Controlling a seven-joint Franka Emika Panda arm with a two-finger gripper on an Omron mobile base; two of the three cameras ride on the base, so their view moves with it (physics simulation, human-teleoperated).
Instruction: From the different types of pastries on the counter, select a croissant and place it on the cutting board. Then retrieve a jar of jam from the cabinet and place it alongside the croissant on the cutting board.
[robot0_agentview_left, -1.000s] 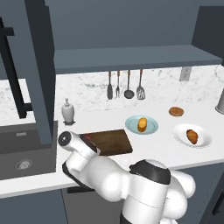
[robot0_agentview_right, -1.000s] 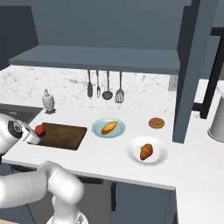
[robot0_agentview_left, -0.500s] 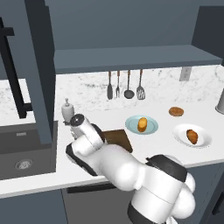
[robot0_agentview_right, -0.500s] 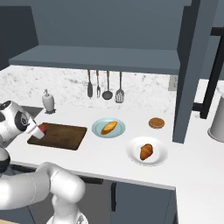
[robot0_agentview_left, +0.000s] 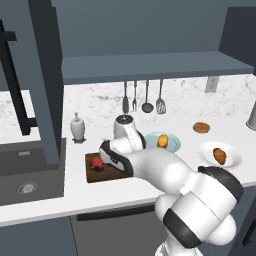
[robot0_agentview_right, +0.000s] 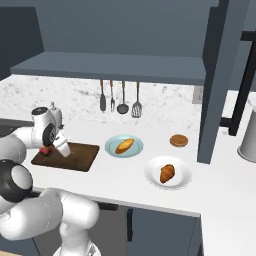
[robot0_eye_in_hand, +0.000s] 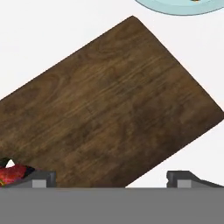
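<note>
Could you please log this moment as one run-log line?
gripper: open above cutting board | jam jar: on board's left end | croissant: on white plate, not on board

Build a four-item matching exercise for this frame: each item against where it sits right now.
Items:
1. jar of jam
2. croissant
3. elongated bun
4. flat brown disc pastry

Places:
A. on the light blue plate
B. directly on the counter
C. on the cutting board
D. on the white plate

Pairs: 1-C, 2-D, 3-A, 4-B
</note>
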